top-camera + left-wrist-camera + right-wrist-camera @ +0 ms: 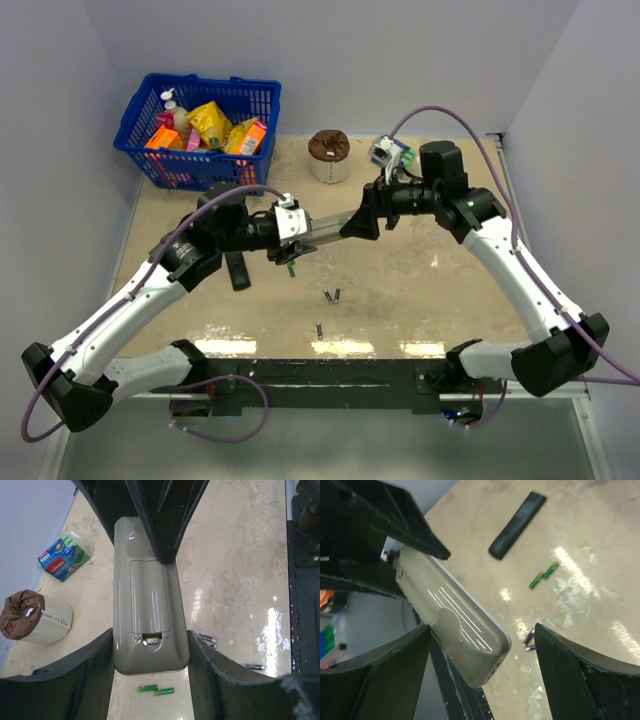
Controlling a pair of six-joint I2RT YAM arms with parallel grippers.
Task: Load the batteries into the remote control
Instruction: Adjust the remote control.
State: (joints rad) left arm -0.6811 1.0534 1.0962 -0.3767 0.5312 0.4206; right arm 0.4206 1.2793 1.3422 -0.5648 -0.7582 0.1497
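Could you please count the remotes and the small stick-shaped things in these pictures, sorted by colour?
Grey-backed remote control: 1
Black remote: 1
Dark batteries: 3
Green sticks: 2
Total: 7

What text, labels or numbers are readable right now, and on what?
Nothing reads clearly.
Red label on the blue-green packet: too blurred.
White tag on the brown-topped paper roll: too small.
Packets in the blue plastic basket: too small.
Grey back of the white remote control: no markings.
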